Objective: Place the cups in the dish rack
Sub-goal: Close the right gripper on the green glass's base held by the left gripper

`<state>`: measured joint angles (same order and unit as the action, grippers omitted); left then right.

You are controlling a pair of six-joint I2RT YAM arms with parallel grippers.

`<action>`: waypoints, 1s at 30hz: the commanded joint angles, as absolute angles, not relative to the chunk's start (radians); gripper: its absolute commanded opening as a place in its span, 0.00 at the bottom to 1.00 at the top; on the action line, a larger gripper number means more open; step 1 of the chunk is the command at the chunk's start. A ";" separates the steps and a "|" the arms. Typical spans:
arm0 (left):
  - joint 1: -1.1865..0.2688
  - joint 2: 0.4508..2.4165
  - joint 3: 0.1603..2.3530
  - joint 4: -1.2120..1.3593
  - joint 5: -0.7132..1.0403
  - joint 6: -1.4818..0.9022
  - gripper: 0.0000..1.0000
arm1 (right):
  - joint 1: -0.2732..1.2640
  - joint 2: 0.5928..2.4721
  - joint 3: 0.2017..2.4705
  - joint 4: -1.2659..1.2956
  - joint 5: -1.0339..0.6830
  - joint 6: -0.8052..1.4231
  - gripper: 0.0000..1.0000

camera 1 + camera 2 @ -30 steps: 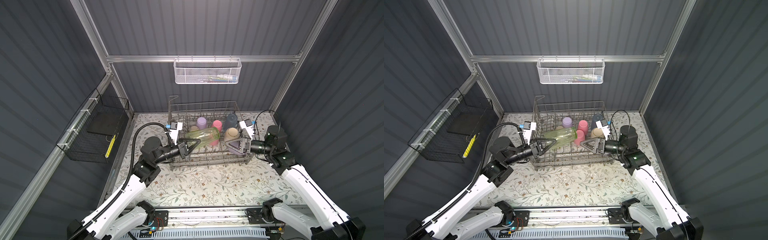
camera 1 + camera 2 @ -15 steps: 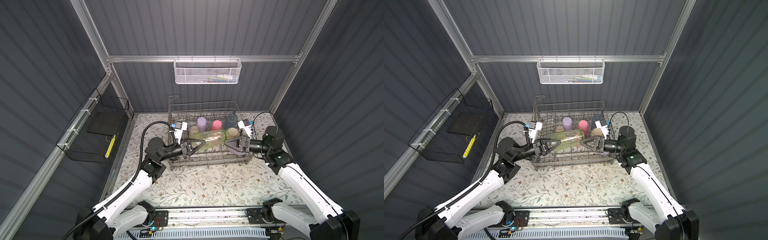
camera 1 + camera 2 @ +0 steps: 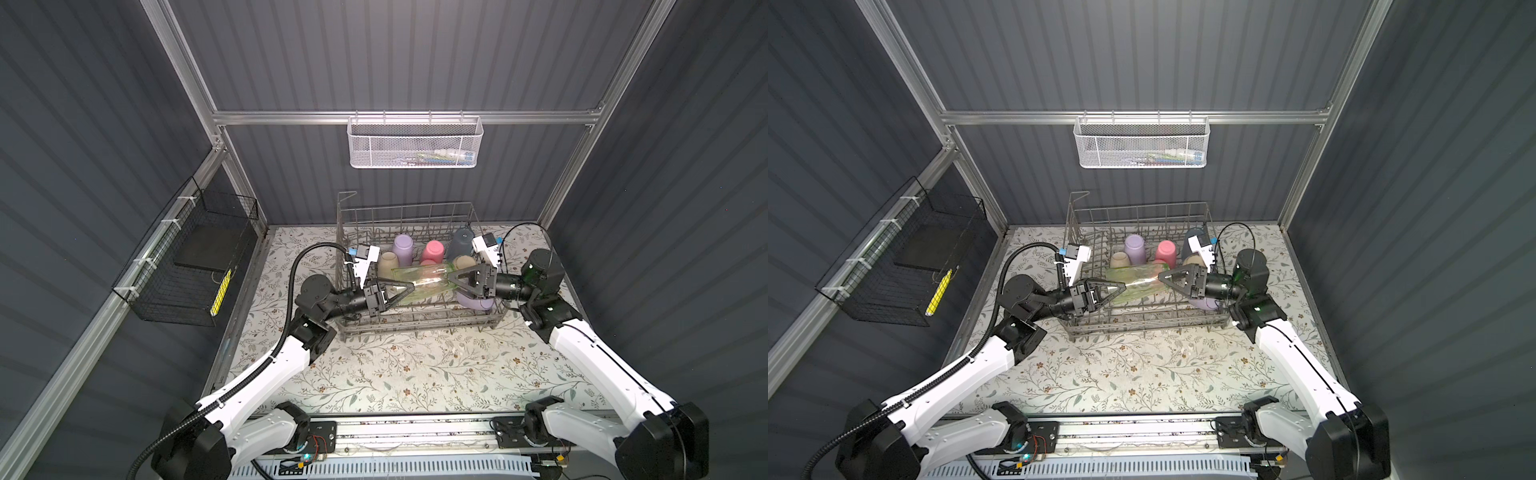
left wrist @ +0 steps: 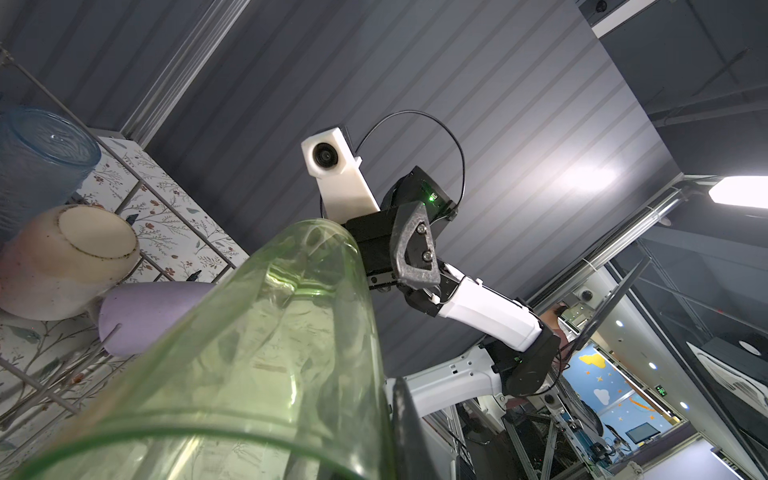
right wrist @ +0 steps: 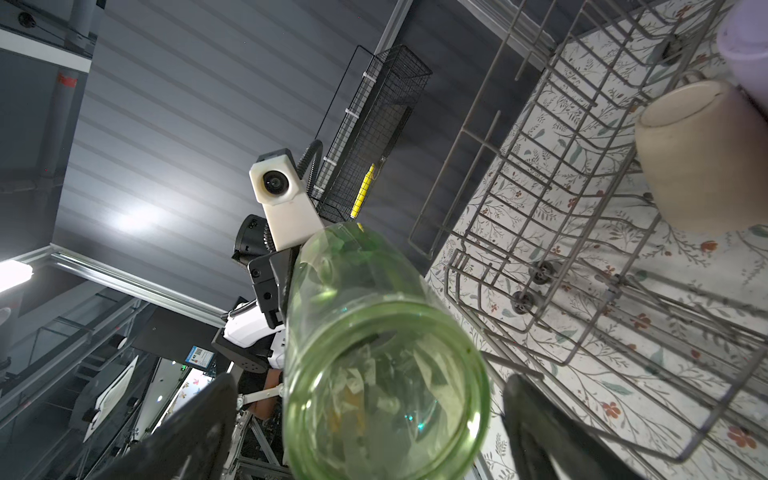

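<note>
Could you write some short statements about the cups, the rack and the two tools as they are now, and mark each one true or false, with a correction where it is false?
1. The left tool is shut on the rim of the green cup. True.
2. The right tool is clamped on the green cup. False: its jaws stand open, one on each side of the cup's base, with gaps showing in the right wrist view.
3. The green cup stands upright in the dish rack. False: it is held on its side over the rack.
4. A pink cup sits bottom up in the dish rack. True.
5. A lilac cup lies on its side in the rack, under the right tool. True.
</note>
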<state>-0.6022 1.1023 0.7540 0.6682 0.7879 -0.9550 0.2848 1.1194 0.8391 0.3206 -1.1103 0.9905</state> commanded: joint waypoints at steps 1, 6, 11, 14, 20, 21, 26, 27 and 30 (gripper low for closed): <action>-0.603 1.111 0.755 0.754 0.820 -0.966 0.00 | 0.297 1.150 0.848 0.406 -1.144 1.031 0.98; -0.603 1.130 0.761 0.771 0.837 -0.973 0.00 | 0.313 1.169 0.855 0.430 -1.141 1.042 0.96; -0.603 1.139 0.762 0.769 0.846 -0.972 0.00 | 0.318 1.181 0.862 0.452 -1.129 1.055 0.94; -0.603 1.141 0.761 0.770 0.846 -0.972 0.00 | 0.322 1.186 0.868 0.456 -1.131 1.057 0.92; -0.603 1.151 0.762 0.775 0.853 -0.972 0.00 | 0.341 1.202 0.874 0.457 -1.134 1.057 0.88; -0.603 1.151 0.762 0.775 0.853 -0.972 0.00 | 0.343 1.203 0.874 0.459 -1.131 1.057 0.87; -0.603 1.151 0.759 0.770 0.852 -0.968 0.00 | 0.358 1.212 0.879 0.468 -1.122 1.058 0.83; -0.603 1.151 0.757 0.770 0.850 -0.966 0.00 | 0.360 1.213 0.879 0.468 -1.121 1.056 0.82; -0.603 1.149 0.755 0.769 0.852 -0.964 0.00 | 0.359 1.214 0.874 0.468 -1.116 1.058 0.76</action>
<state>-0.6022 1.1542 0.7540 0.7200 0.8352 -0.9730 0.3531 1.2118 0.8494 0.4320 -1.1168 1.0573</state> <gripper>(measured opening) 0.085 0.766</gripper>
